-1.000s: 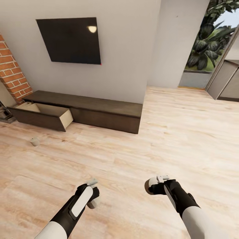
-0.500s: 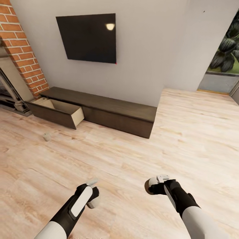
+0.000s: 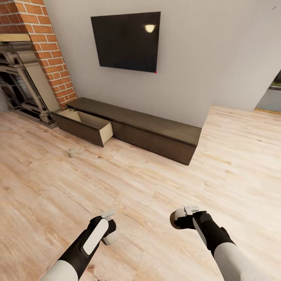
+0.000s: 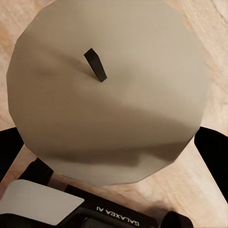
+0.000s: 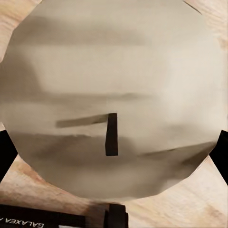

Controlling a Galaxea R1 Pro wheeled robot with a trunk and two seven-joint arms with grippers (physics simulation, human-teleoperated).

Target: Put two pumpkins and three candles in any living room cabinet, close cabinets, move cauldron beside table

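Note:
A greyish candle (image 4: 109, 95) with a dark wick sits between the black fingers of my left gripper (image 3: 109, 236), which is shut on it low over the floor. My right gripper (image 3: 176, 219) is shut on a second candle (image 5: 114, 90), seen pale at its tip in the head view. A third candle (image 3: 72, 153) stands on the wood floor in front of the cabinet (image 3: 156, 134). The cabinet is a long, low, dark-brown unit against the wall, and its left drawer (image 3: 86, 125) is pulled out and looks empty. Pumpkins, cauldron and table are out of view.
A black TV (image 3: 127, 41) hangs on the white wall above the cabinet. A brick chimney (image 3: 50, 58) and dark fireplace (image 3: 21, 89) stand at the left. An opening to outdoors (image 3: 271, 97) is at the far right. Light wood floor (image 3: 148, 183) stretches between me and the cabinet.
The camera has turned left, so cabinet, TV and floor candle slid rightwards in the picture and the fireplace came into view. Both arms keep their pose and their candles.

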